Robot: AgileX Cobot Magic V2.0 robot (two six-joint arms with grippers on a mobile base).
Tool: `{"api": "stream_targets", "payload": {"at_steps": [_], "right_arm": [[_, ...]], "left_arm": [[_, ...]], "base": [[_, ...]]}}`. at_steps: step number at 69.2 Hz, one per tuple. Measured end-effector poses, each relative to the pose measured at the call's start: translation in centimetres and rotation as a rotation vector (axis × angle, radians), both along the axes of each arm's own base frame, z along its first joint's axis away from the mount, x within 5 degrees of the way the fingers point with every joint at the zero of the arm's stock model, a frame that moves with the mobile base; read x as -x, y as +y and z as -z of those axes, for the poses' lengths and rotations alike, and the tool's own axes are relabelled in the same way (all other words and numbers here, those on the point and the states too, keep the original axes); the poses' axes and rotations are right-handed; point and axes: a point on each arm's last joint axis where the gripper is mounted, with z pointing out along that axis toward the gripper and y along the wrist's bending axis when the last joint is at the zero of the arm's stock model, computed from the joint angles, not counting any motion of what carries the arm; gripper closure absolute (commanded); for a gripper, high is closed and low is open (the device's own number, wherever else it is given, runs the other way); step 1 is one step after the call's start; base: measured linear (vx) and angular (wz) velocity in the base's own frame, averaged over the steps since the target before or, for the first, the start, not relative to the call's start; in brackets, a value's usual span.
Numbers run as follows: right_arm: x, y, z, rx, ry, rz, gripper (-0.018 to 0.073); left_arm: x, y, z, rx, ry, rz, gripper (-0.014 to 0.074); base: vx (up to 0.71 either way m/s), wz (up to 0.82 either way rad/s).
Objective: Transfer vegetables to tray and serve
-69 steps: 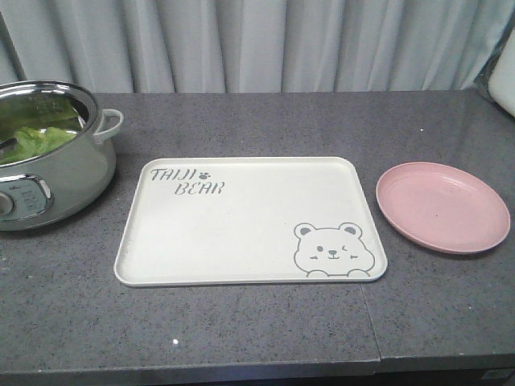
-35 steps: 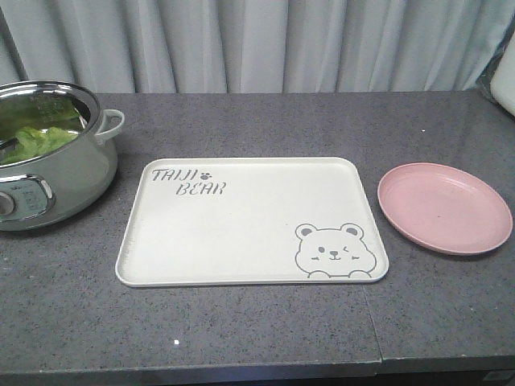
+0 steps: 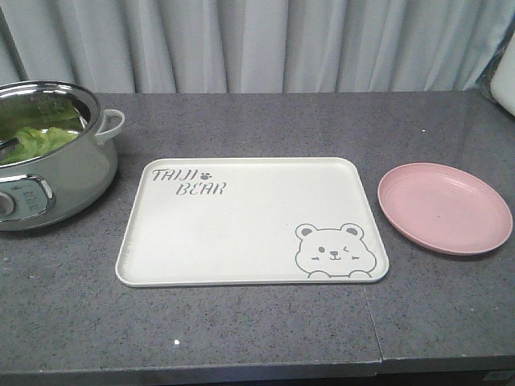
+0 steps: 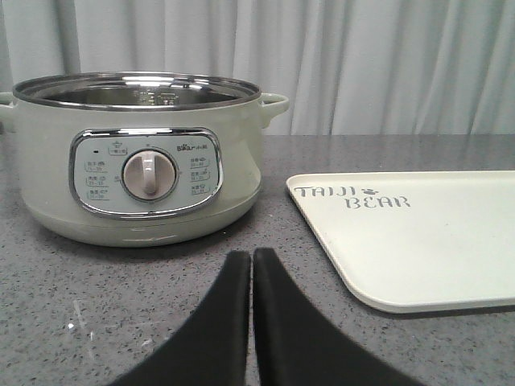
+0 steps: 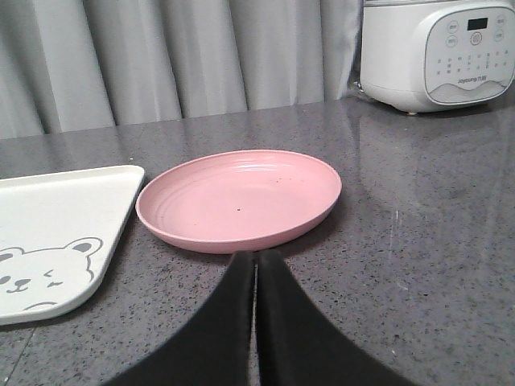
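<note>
Front view: green vegetables [image 3: 36, 141] lie inside a pale pot [image 3: 68, 181] at the worktop's [image 3: 241, 338] left; the cream tray [image 3: 241, 233] sits centre, pink plate [image 3: 444, 207] right.
Left wrist view: left pincer [image 4: 252, 259] pressed together before the pot.
Right wrist view: right pincer [image 5: 257, 259] pressed together before the pink plate.

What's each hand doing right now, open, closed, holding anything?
Left hand: closed, holding nothing.
Right hand: closed, holding nothing.
</note>
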Motion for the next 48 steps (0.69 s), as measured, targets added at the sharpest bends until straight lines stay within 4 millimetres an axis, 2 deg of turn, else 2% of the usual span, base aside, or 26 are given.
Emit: {"api": "stream_targets", "payload": {"at_steps": [48], "right_arm": [[0.0,0.0,0.0,0.0,0.0,0.0,0.0562]], "left_arm": [[0.0,0.0,0.0,0.0,0.0,0.0,0.0602]], "base": [[0.0,0.0]]}}
